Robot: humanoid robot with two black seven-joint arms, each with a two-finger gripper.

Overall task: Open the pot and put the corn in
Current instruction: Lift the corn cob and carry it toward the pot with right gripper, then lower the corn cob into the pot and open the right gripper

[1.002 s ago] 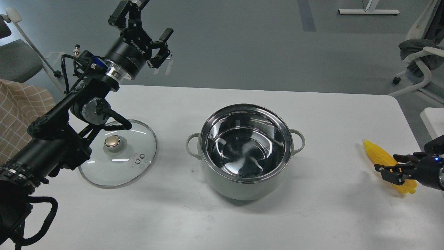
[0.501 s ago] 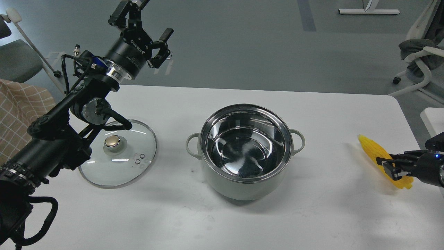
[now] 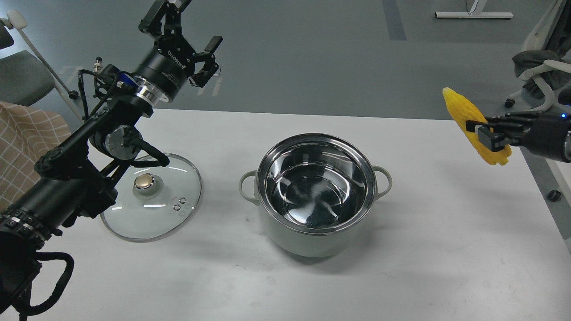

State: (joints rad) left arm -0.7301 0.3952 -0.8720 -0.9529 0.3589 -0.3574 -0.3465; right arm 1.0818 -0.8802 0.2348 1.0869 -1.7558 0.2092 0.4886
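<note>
The white table (image 3: pixel 401 267) fills the lower part of the head view and carries all stationary items. The left arm (image 3: pixel 80 169) enters at 8 o'clock and extends diagonally toward 11 o'clock, passing above the rear portion of the glass lid. The pot (image 3: pixel 312 236) stands upright at the centre of the table, uncovered, with its steel interior exposed and nothing visible inside; one loop handle projects at its 9 o'clock side and one at its 3 o'clock side. The glass lid (image 3: pixel 156 214) lies flat on the table at the pot's 9 o'clock, well apart from it, with the gold knob (image 3: pixel 144 181) facing up. The right arm (image 3: pixel 551 136) enters at the 3 o'clock edge of the view, and only its end section is visible. The corn (image 3: pixel 459 109) is at the pot's 2 o'clock, well apart from it and raised clear of the table surface near the table's far right corner; it is tilted, with its tapered tip toward 11 o'clock and its blunt end toward 5 o'clock. The left gripper (image 3: pixel 189 18) is located at 11 o'clock, raised beyond the far table edge; its fingers are spread apart and hold nothing. The right gripper (image 3: pixel 482 129) has its jaws clamped across the corn's lower half.
</note>
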